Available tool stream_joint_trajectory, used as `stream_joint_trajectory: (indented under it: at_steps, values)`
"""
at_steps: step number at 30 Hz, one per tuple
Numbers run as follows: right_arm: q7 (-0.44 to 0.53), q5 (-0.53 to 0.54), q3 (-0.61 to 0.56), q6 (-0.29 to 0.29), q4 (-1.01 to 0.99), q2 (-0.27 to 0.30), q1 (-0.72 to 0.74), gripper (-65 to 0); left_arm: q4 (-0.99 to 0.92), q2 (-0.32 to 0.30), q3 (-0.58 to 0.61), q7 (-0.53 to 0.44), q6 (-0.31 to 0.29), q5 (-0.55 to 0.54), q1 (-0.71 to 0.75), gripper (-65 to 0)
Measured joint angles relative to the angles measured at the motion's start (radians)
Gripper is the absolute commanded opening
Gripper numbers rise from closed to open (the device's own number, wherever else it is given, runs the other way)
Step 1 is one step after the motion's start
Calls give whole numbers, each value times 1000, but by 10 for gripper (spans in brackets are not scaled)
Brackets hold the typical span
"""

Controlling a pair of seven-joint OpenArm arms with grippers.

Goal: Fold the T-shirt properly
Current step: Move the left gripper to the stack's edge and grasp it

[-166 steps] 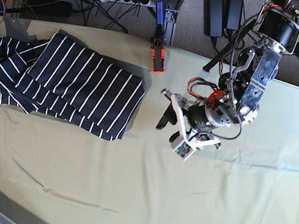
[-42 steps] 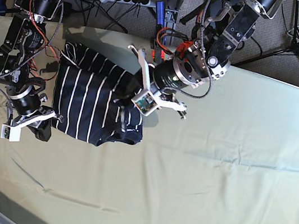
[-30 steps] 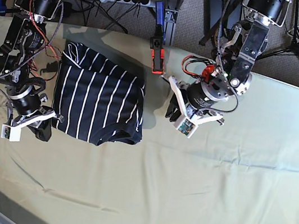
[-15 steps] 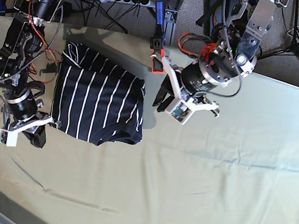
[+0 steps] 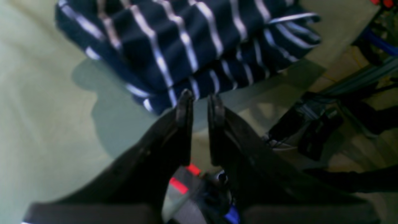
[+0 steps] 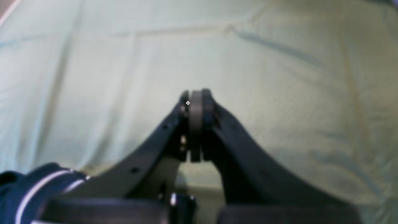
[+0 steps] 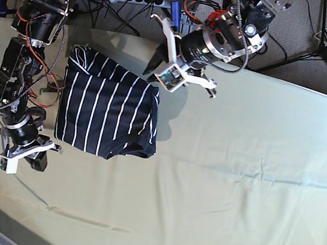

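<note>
T-shirt (image 7: 108, 110) is released and left folded. Left claw (image 7: 158, 66), slightly spread and empty, is now moved to its top-right corner; right claw (image 7: 39, 162), pressed together, is withdrawn below-left. Fold judged near complete.

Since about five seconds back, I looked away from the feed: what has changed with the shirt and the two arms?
The T-shirt, then spread loosely toward the table's left edge, was folded into a compact stack. The left gripper reached over it, backed off, and has swung to its upper right corner, slightly open and empty. The right gripper came in, then slid down past the lower left corner, shut. The green cloth stayed put.
</note>
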Motion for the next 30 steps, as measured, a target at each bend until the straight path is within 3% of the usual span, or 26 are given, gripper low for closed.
stream_joint_trajectory:
  at_steps: [14, 20, 30]
  values:
    - [47, -2, -78, 0, -70, 0, 2, -650, -130, 20, 0, -40, 0, 74, -54, -564]
    - [47, -79, -158, 0, -71, 0, 43, -650, -217, 53, 0, -43, 1, 74, -122, -564]
    - [52, -129, -171, 0, -71, 0, 88, -650, -232, 56, 0, -39, 1, 74, -124, -564]
